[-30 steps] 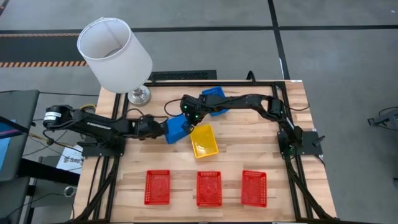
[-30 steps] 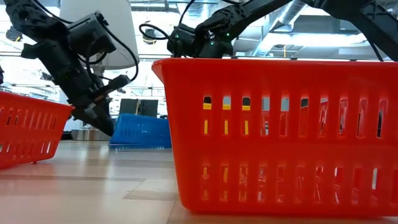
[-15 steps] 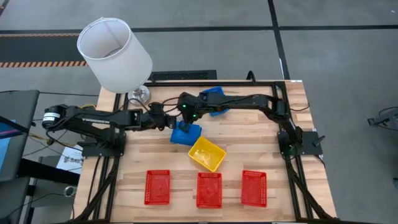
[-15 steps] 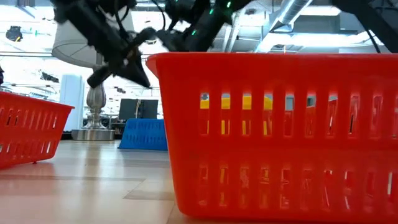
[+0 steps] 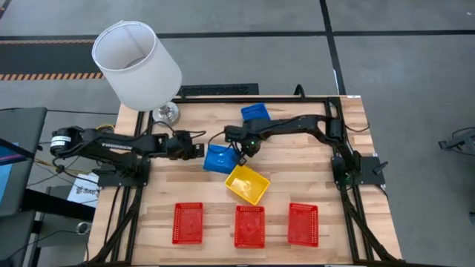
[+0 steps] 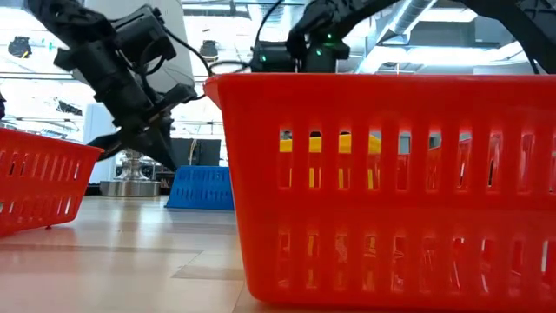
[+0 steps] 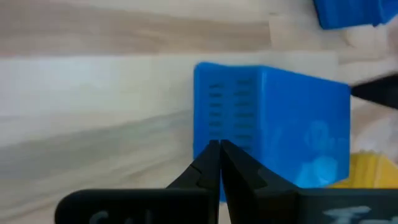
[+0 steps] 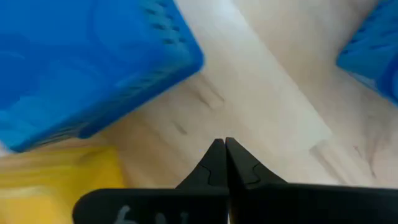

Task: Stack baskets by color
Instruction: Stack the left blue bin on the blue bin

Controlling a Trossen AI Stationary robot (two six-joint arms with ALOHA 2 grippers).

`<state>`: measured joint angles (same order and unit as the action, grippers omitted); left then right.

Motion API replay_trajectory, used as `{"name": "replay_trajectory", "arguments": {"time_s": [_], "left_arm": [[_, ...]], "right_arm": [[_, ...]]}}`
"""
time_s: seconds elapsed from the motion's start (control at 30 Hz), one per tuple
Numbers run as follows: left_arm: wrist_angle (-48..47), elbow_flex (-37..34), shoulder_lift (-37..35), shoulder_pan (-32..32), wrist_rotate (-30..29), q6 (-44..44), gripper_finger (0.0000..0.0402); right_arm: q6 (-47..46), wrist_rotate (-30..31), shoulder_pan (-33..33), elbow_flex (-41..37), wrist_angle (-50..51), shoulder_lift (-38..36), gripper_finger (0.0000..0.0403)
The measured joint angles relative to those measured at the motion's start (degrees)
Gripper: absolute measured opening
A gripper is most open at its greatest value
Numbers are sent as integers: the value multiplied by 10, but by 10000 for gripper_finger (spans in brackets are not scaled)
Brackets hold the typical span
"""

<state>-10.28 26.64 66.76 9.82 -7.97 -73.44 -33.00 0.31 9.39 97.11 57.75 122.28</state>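
The left arm reaches low across the wooden table [image 5: 297,178] from its left edge, and the left gripper [image 5: 199,147] sits just beside the near blue basket [image 5: 220,158], fingers pressed together and holding nothing. The right arm stretches in from the right side, and the right gripper [image 5: 241,157] points down just beside that same basket's other edge, its jaws likewise closed and empty. A yellow basket [image 5: 247,185] lies skewed, touching the blue one; another blue basket [image 5: 255,113] sits at the back, and three red baskets [image 5: 246,224] line the front. The lamp [image 5: 138,67] shade hides the table's back left corner. In the low view a red basket fills the foreground, hiding most of the yellow one.
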Motion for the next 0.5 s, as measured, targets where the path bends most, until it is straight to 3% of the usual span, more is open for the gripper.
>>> {"name": "replay_trajectory", "arguments": {"time_s": [0.27,0.5], "left_arm": [[46,-14,18,0,2,-15,0],[155,-13,111,13,33,-13,0]], "right_arm": [[-26,-24,-19,-21,-98,0,1],[-41,-21,-13,-21,-143,-1,1]]}}
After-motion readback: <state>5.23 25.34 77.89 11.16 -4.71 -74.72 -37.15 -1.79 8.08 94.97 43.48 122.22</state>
